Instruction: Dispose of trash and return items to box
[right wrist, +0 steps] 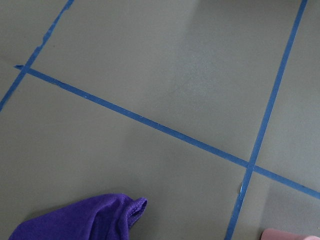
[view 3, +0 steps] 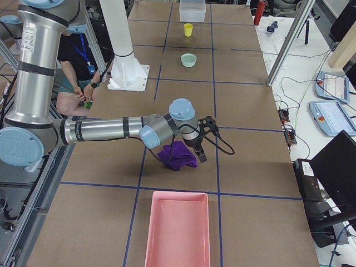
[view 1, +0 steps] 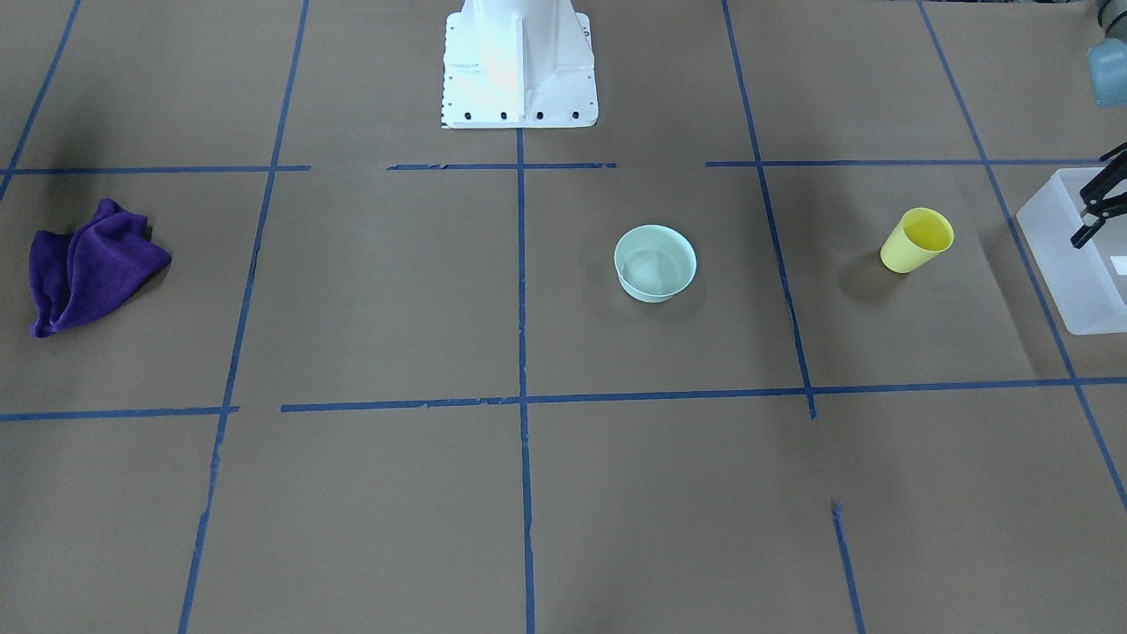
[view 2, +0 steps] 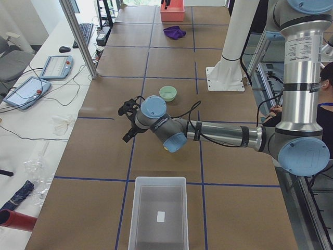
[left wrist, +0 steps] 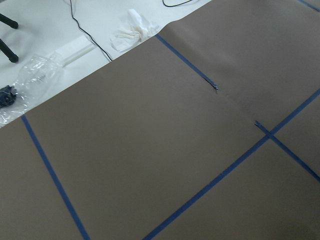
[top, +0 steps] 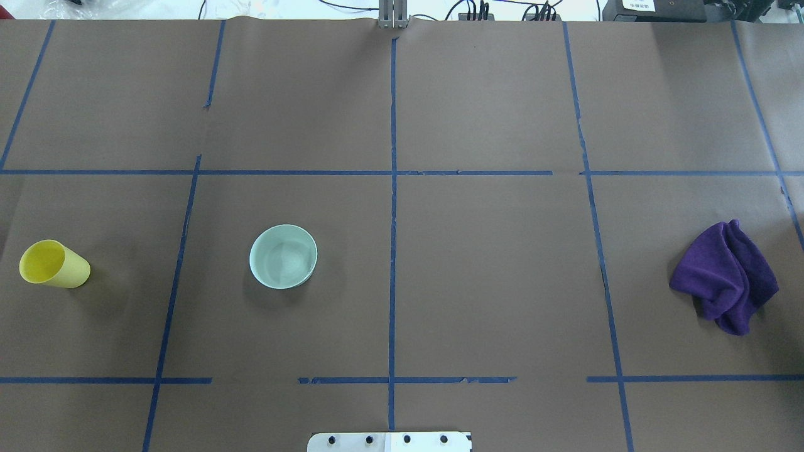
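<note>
Left gripper [view 2: 125, 125] hung spread and empty; right gripper [view 3: 206, 139] was open too. Smooth round mint bowl [view 1: 655, 262] stood well apart from frosted rectangular box [view 2: 158, 213].

Brown paper covered the worktop [top: 496, 282], split into rectangles by blue tape lines [top: 393, 251]. At the left of the exterior left view, 2 tablets [view 2: 56, 66] lay on a white surface [view 2: 21, 151] beside a slanted metal post [view 2: 78, 36].
</note>
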Available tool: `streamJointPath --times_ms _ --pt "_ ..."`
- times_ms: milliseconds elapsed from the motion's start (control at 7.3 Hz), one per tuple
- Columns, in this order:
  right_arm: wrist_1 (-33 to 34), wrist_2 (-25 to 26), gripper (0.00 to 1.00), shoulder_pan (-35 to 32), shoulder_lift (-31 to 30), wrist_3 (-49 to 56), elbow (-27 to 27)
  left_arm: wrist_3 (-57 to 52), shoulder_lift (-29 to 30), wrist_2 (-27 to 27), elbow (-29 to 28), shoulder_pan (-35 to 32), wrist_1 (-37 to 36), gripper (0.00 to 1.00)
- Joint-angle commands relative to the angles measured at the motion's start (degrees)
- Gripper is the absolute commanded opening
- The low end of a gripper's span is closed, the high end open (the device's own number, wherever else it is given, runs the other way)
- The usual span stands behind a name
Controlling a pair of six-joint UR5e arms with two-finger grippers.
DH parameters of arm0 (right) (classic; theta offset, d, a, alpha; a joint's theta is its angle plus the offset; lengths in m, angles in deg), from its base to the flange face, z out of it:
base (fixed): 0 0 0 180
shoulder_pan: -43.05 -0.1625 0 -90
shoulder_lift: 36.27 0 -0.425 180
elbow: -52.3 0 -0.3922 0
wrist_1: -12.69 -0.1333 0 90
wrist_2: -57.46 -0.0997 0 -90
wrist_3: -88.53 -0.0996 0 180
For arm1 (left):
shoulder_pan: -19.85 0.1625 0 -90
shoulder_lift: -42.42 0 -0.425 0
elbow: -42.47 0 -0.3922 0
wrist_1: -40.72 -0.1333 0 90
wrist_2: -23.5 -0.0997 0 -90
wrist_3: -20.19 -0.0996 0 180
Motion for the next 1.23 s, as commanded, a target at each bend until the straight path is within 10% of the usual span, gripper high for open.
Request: streamJointPath --times_ms 0,411,1096 --pt "0.01 -0.13 1.00 0.00 -0.97 -0.32 -0.14 18.43 -7.44 -13.78 2.44 11.82 7.52 0.97" --pt "-1.90 -0.04 1.00 0.00 -2.98 -0.32 -0.32 39.02 -9.93 -20.67 3.60 23.97 7.81 0.59" --pt "-2.09 0.04 1.00 -0.09 -4.04 -0.23 -0.41 39.34 -13.71 -22.88 2.98 28.30 12.29 0.54"
